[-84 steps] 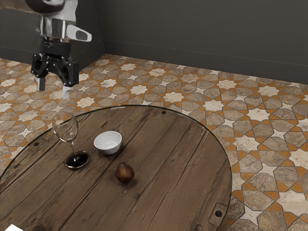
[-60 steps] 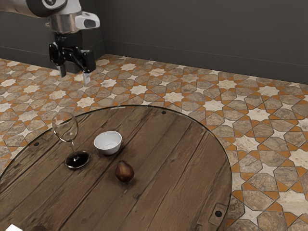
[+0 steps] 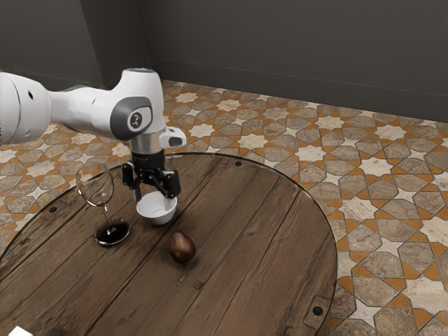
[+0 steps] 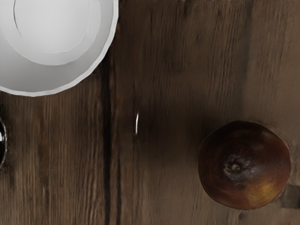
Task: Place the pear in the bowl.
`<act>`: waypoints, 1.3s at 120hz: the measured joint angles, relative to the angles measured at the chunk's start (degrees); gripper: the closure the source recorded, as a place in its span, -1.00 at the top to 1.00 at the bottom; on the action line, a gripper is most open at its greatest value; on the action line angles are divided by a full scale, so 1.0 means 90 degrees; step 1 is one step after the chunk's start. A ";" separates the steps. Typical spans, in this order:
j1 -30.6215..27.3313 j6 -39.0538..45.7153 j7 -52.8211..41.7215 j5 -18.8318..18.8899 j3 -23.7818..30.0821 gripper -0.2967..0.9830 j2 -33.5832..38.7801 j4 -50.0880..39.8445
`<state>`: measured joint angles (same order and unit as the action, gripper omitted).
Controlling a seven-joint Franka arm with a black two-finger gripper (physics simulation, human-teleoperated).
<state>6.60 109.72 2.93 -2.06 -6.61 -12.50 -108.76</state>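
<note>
In the exterior view, the claw (image 3: 154, 194) hung wide open near the bowl (image 3: 157, 210), gripping nothing. The pear (image 3: 183, 247) rested on the tabletop (image 3: 245, 259), near the bowl. In the wrist view, the pear and bowl sat apart, with dark planks showing between them.

1. Round worktop of brown wooden planks (image 3: 259, 217), dark-rimmed.
2. White round bowl (image 3: 157, 210), upright.
3. Dark reddish-brown pear (image 3: 182, 247), near the bowl.
4. Clear stemmed glass with a dark base (image 3: 112, 232), upright near the bowl.
5. White object (image 3: 19, 332), partly cut off.
</note>
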 joint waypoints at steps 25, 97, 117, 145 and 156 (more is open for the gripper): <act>0.0009 0.1038 0.0022 -0.0756 0.0232 0.54 -0.0179 -0.0734; 0.0009 0.2259 0.0060 -0.1507 0.0519 0.49 -0.0680 -0.1284; 0.0009 0.2383 0.0063 -0.1534 0.0519 0.27 -0.0694 -0.1285; 0.0000 0.2416 0.0123 -0.1482 0.0508 -0.03 -0.0639 -0.1271; -0.0022 0.2320 0.0161 -0.1419 0.0436 -0.10 -0.0506 -0.1150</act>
<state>6.39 130.60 4.38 -14.83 -2.69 -17.05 -119.11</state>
